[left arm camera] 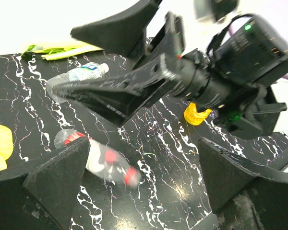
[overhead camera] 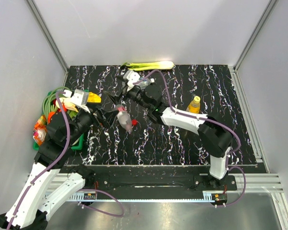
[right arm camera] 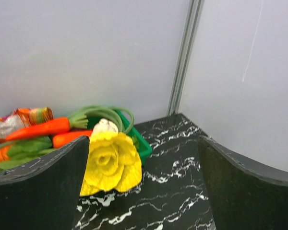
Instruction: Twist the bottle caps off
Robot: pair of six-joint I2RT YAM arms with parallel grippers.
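while the red-labelled bottle (overhead camera: 124, 118) lies on the table (overhead camera: 182, 143), left gripper (left arm camera: 144, 143) and right gripper (right arm camera: 144, 139) have jaws spread, empty

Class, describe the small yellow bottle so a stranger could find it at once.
Start at the black marbled table. Go to its right half, just beyond the right arm's white forearm. There the yellow juice bottle stands upright; the red-labelled bottle and the blue-labelled bottle, further left, are clear plastic.

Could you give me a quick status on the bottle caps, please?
Jaws open, empty: left gripper, right gripper. Lying loose, blurred: red bottle; red cap at its neck, on or off unclear. Upright: yellow bottle. Crowding left's view: right arm.
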